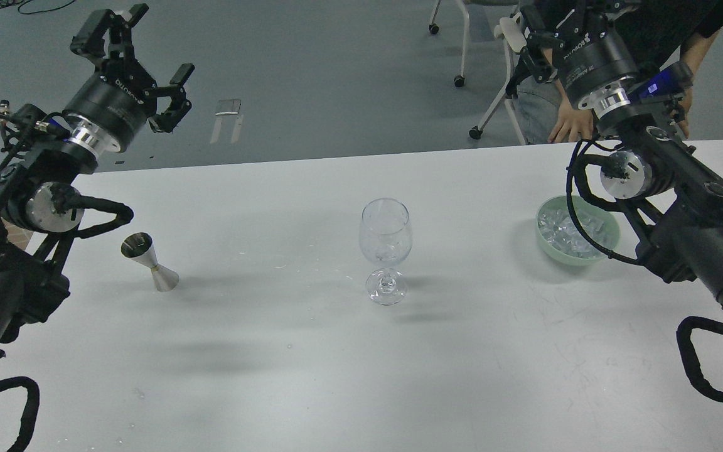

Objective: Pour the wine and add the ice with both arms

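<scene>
A clear stemmed wine glass (385,251) stands upright at the middle of the white table (311,376), with no coloured liquid in it. A small steel jigger (148,260) stands to its left; what it holds cannot be made out, and no wine shows. Ice (556,226) fills a pale green bowl (572,258) at the right. My left gripper (160,41) is raised high beyond the table's far left edge, open and empty. Above the far right edge, my right gripper (553,34) is open and empty, partly cut off by the frame's top. A cable of the right arm crosses the bowl.
A person stands behind the table's far right edge with a hand (565,129) near the edge, close to my right gripper. A wheeled chair (481,63) stands on the grey floor beyond. Small wet spots (299,267) mark the table left of the glass.
</scene>
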Motion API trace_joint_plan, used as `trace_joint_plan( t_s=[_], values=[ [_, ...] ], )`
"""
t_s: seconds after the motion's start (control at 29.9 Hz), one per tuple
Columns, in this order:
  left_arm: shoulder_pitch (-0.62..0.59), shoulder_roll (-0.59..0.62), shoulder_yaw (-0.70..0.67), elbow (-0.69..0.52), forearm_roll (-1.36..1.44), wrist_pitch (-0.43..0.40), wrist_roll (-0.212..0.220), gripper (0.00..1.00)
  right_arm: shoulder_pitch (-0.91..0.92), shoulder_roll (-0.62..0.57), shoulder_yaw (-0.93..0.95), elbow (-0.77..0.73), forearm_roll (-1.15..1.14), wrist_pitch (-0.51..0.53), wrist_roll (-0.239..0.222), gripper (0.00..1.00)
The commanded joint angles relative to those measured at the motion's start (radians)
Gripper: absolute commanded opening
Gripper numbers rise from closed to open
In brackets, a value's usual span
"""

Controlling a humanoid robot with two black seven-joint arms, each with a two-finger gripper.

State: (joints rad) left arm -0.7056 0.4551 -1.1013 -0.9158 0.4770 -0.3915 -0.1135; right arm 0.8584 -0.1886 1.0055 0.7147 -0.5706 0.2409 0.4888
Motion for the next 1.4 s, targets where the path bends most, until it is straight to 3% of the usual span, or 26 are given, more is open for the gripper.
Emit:
trace_joint_plan(
  t_s=[0.0, 0.74, 1.14, 1.37],
  values=[
    [0.000, -0.003, 0.015, 0.001, 0.000, -0.004, 0.000, 0.98, 0.011, -0.006, -0.002, 0.000, 0.000, 0.000, 0.000, 1.00],
    [0.011, 0.010, -0.006, 0.005, -0.121, -0.017, -0.005, 0.98, 0.024, -0.014, -0.005, -0.008, 0.000, -0.006, 0.000, 1.00],
    [0.009, -0.073, -0.009, 0.071, -0.135, 0.017, -0.012, 0.98, 0.019, 0.001, 0.019, -0.015, 0.003, -0.057, 0.000, 1.00],
    [0.012, -0.069, -0.029, 0.063, -0.195, -0.065, -0.008, 0.98, 0.018, 0.001, 0.015, -0.015, 0.003, -0.029, 0.000, 1.00]
  ],
)
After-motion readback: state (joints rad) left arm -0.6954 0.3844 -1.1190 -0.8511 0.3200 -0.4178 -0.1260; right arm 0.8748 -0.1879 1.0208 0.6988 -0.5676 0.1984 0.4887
